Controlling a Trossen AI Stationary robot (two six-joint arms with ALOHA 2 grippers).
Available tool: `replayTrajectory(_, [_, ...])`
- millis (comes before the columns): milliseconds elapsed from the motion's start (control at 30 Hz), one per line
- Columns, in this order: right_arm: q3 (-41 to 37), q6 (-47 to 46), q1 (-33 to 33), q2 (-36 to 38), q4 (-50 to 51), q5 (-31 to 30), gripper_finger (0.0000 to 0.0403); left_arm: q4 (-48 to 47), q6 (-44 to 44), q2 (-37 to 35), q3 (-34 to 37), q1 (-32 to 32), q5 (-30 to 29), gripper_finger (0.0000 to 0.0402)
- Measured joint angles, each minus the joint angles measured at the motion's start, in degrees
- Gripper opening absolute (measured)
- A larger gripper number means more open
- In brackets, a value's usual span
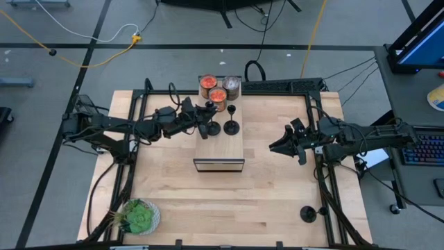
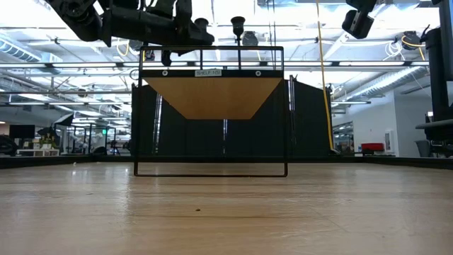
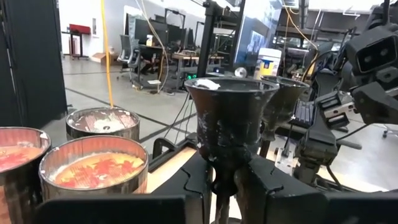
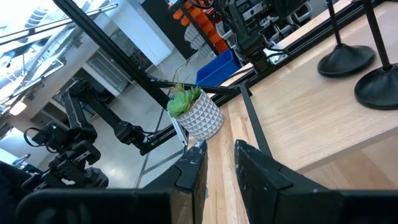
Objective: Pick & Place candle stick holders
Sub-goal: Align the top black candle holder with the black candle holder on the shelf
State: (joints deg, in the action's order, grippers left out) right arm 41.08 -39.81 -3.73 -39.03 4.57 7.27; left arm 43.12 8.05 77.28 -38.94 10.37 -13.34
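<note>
Left gripper point(image 1: 207, 119) clamps holder point(image 1: 210, 111) stem on shelf point(image 1: 218, 149), frame centre, beside 2nd holder point(image 1: 231, 126). Your right gripper point(image 1: 276, 146) idles mid-right, fingers narrow, empty.

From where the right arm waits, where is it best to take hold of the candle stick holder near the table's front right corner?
Probably by the thin upright stem, just above the round flat base. That candle stick holder stands upright and alone on the table, so the right gripper could come in level from any open side, fingers either side of the stem.

Grey floor point(image 1: 62, 28) with yellow cable point(image 1: 97, 59), bright ceiling lights point(image 2: 396, 32), distant desks point(image 3: 186, 59).
</note>
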Motion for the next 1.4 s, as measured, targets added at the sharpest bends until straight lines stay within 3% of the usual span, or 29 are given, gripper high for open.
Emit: replayTrajectory(1400, [0.00,-0.02,0.00,0.00,-0.01,0.00,0.0073,-0.05,-1.68,-0.02,0.00,-0.11,1.38,0.0063])
